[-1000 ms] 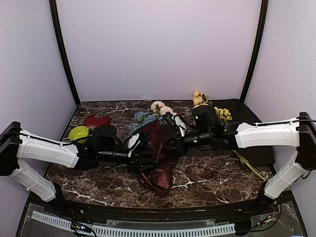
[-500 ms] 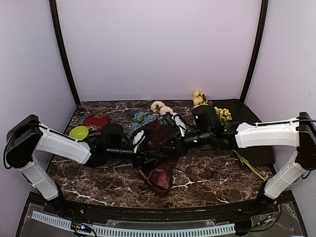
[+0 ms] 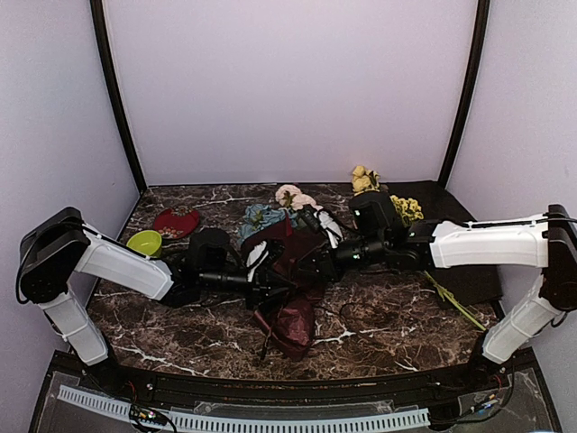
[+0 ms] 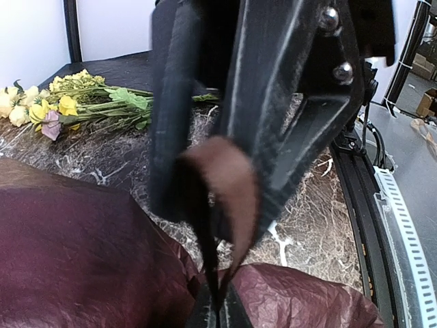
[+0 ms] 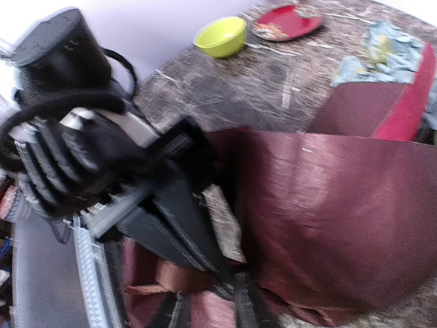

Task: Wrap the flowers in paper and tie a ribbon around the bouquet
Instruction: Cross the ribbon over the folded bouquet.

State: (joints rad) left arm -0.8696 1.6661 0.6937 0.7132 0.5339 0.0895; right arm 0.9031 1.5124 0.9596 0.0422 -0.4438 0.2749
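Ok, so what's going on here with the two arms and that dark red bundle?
Both arms meet over the bouquet, blue and pink flowers sheathed in burgundy paper. The left hand is shut on a brown strip that looks like the ribbon, close beside the right hand; whether that one is open or shut is unclear. No finished bow shows, so the tying seems under way.

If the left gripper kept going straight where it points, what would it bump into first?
Probably the right gripper, standing right ahead of the left gripper, just past the ribbon pinched in its jaws. The burgundy paper lies close below, so depth is unsure.
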